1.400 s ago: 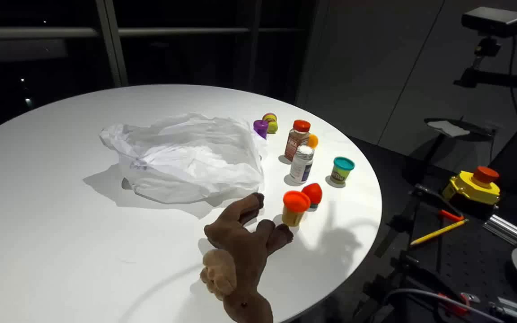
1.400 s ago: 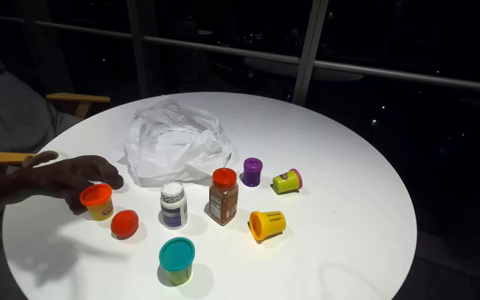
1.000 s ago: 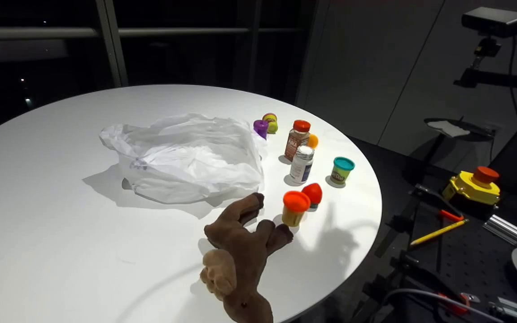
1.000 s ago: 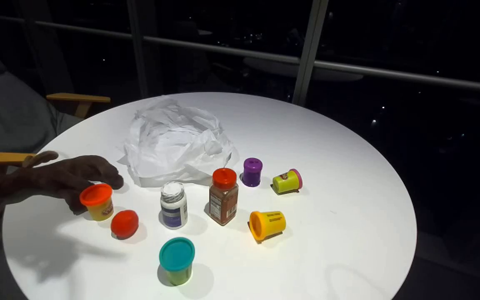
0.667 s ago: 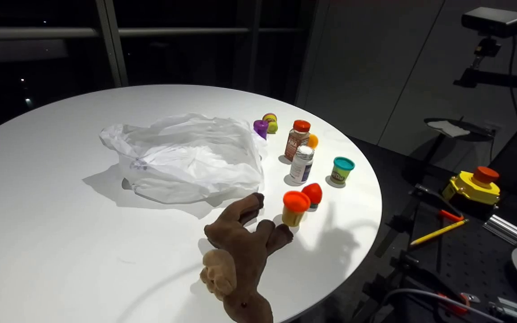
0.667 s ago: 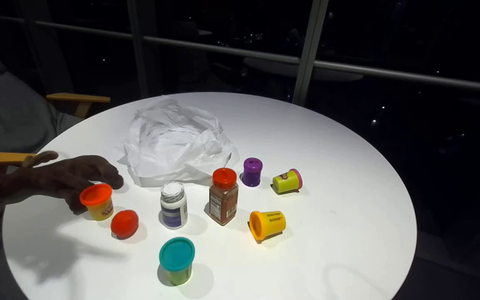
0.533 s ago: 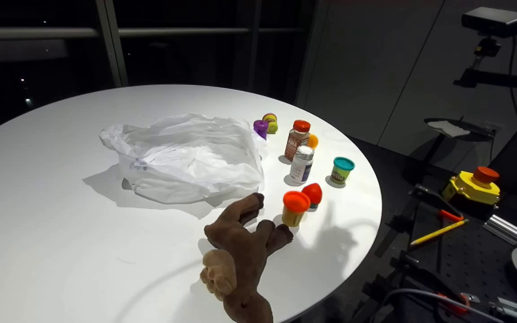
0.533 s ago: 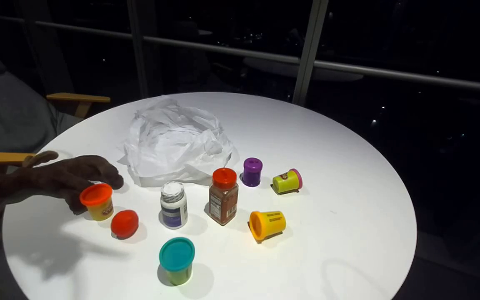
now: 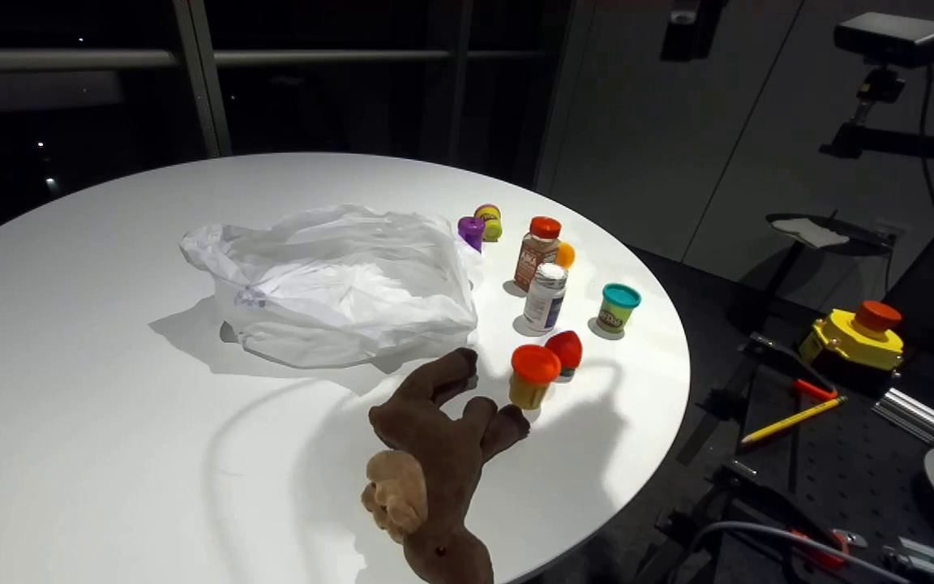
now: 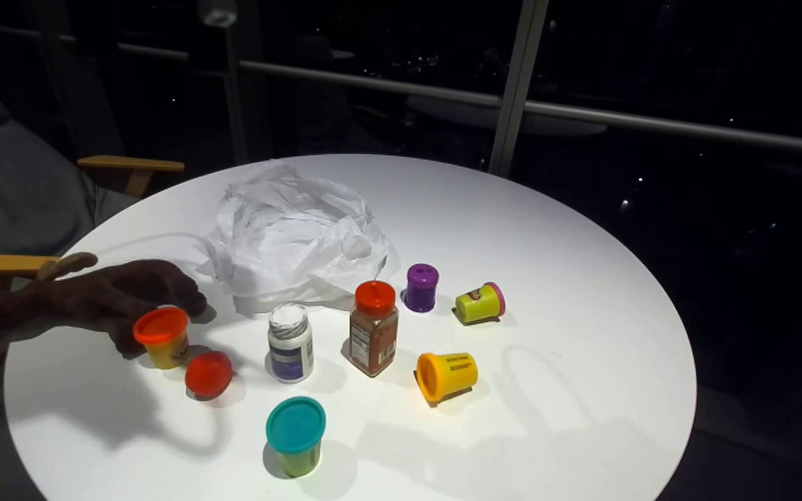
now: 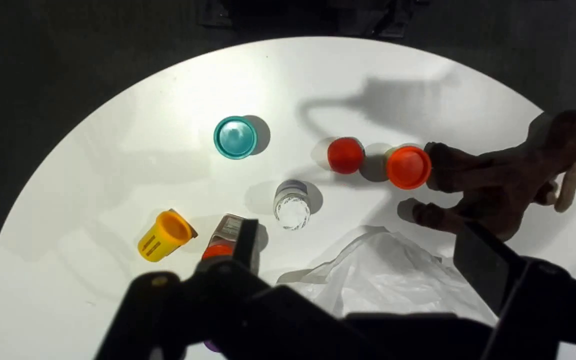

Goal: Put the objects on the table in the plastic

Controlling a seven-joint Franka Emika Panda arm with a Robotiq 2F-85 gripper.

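The whitish plastic [image 9: 337, 292] bag lies wrinkled on the round white table [image 9: 94, 422], its mouth facing up. In the wrist view my gripper [image 11: 363, 245] is open above the table, fingers wide apart and empty, with the bag below the gap. Along one side stand a purple shaker [image 10: 421, 288], red-capped bottle [image 10: 373, 330], white bottle [image 10: 290, 351], teal-lidded cup [image 10: 296, 431], red rounded piece [image 10: 209, 374] and orange-lidded cup [image 10: 163, 339]. A yellow cup [image 10: 451, 374] and a lime cup [image 10: 479, 303] lie tipped over. The brown plush animal [image 9: 439, 446] lies beside the orange-lidded cup.
A dark part of the arm [image 9: 690, 32] hangs at the top of an exterior view. Beyond the table's rim stand a yellow box with a red button [image 9: 854, 341], a pencil [image 9: 794, 420] on a black surface, and a grey armchair [image 10: 11, 181].
A dark part of the arm has come into view at the top of both exterior views. Its shadow has spread across the table. The objects and the bag have not moved.
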